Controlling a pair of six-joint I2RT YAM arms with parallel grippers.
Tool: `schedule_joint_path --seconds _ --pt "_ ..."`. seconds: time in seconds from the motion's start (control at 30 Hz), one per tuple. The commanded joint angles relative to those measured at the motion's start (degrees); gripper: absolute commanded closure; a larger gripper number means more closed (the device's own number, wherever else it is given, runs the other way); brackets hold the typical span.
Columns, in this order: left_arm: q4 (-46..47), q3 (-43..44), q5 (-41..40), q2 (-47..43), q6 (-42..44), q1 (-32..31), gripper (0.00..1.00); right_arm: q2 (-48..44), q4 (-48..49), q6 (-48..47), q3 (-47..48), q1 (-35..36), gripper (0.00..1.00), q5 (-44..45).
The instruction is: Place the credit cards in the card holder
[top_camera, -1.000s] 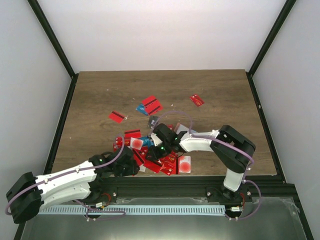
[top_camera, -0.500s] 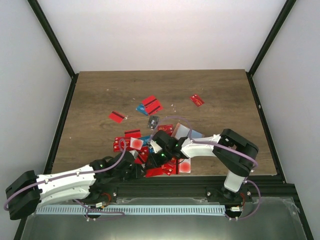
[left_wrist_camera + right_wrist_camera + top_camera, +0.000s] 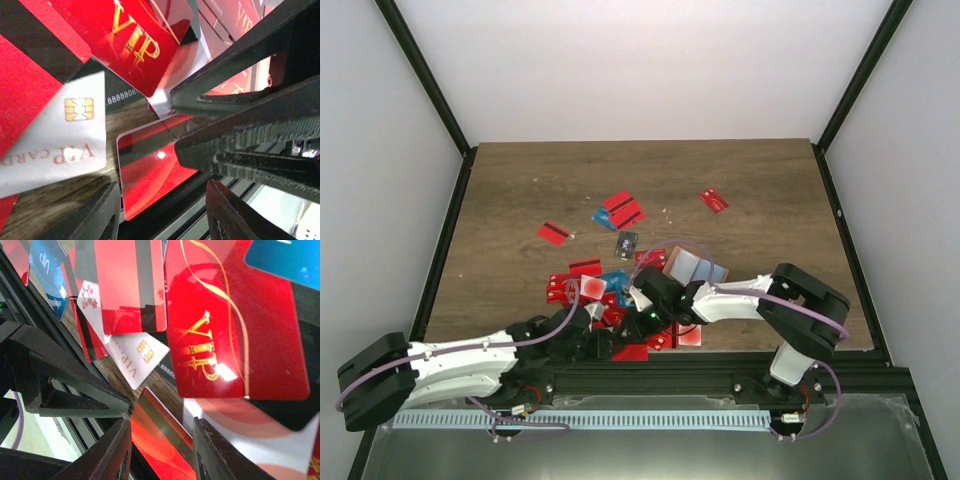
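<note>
Compared with a second ago, both arms now crowd the near side of the card pile [image 3: 615, 295], and one red card [image 3: 630, 351] lies drawn out from it at the bench [image 3: 520, 200] rim. I judge this sets the card up for a pick-up, though I cannot find the card holder in any view. The top view hides the fingers. The wrist views show the right pincer [image 3: 162, 425] half-spread astride that card and the left pincer [image 3: 162, 187] half-spread at its corner, but I cannot tell whether either grips it.
</note>
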Motion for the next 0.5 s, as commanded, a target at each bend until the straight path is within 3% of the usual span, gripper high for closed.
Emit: schedule_joint_path --seconds 0.0,0.17,0.47 --pt "-8.44 -0.17 -1.57 1.77 -0.59 -1.64 0.50 -2.41 -3.50 1.51 -2.46 0.54 0.64 4.83" --pt "-11.91 0.52 -3.48 1.52 -0.86 -2.89 0.48 -8.58 -3.68 2.64 -3.79 0.54 0.63 7.59" --pt "-7.09 -1.39 -5.14 3.00 0.10 -3.97 0.46 -21.95 -5.51 9.23 -12.03 0.50 0.61 6.46"
